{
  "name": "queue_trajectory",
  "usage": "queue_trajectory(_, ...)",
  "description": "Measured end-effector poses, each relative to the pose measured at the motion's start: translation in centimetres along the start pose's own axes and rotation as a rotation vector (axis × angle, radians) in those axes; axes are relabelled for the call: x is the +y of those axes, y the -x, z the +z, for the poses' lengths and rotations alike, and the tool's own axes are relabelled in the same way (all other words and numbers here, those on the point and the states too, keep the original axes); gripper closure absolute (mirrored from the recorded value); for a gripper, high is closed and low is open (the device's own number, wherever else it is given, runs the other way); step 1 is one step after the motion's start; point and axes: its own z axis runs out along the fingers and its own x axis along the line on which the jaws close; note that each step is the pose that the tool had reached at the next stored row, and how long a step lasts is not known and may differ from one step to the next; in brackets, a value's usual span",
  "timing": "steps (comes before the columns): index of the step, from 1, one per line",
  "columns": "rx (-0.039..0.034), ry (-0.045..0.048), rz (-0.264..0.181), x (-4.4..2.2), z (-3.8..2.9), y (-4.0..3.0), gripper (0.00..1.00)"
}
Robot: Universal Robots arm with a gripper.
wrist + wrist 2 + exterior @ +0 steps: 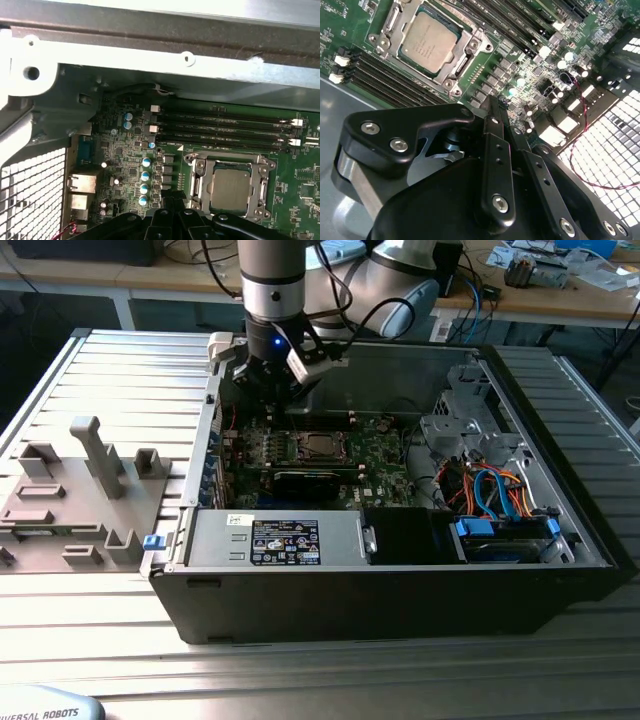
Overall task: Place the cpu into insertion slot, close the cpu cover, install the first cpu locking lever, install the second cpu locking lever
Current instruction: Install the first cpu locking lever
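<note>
Exterior view: CPU seated in socket, end effector empty above board

Exterior view shows the open computer case [400,570] lying on a ribbed metal worktop [120,370], the arm reaching in at its far left corner. The cpu [429,41], a flat square chip with a matt silver-grey metal top, lies face up in its socket on the green motherboard [350,25]; being square, it has no long axis. The cpu cover [470,50], a thin silvery frame, lies flat around the chip, which shows through its window. The end effector [497,107], black with screwed linkages, hovers just beside the socket, apart from the chip, fingers pressed together and holding nothing. Black memory slots [220,131] run alongside the socket.
</note>
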Motion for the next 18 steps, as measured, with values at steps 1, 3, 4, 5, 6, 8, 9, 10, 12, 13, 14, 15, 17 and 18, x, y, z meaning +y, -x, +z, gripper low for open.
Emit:
queue_trajectory(1, -0.0001, 0.0000, 0.000, 0.06, 0.00, -0.03, 0.89)
queue_trajectory(3, 0.0001, -0.0001, 0.000, 0.43, 0.00, 0.01, 0.89)
queue_trajectory(4, 0.0000, -0.0001, 0.000, 0.72, 0.00, 0.03, 0.89)
queue_trajectory(5, -0.0002, 0.0001, 0.000, 0.95, 0.01, 0.05, 0.89)
queue_trajectory(6, -0.0001, 0.0001, 0.000, 1.24, 0.00, 0.07, 0.89)
queue_trajectory(8, 0.0000, 0.0000, 0.000, 1.62, -0.01, 0.02, 0.89)
queue_trajectory(9, -0.0001, 0.0001, 0.000, 1.81, -0.02, 0.01, 0.89)
queue_trajectory(10, 0.0000, 0.0001, 0.000, 2.07, -0.02, -0.01, 0.89)
queue_trajectory(12, -0.0001, 0.0002, 0.000, 2.55, -0.03, 0.01, 0.89)
queue_trajectory(13, -0.0001, 0.0002, 0.000, 2.69, -0.03, 0.01, 0.89)
queue_trajectory(14, 0.0000, 0.0002, 0.000, 2.90, -0.04, 0.03, 0.89)
queue_trajectory(15, -0.0001, 0.0003, 0.000, 3.03, -0.03, 0.04, 0.89)
queue_trajectory(17, 0.0000, 0.0003, 0.000, 3.15, -0.04, 0.10, 0.89)
queue_trajectory(18, 0.0000, 0.0003, 0.000, 3.15, -0.04, 0.27, 0.89)
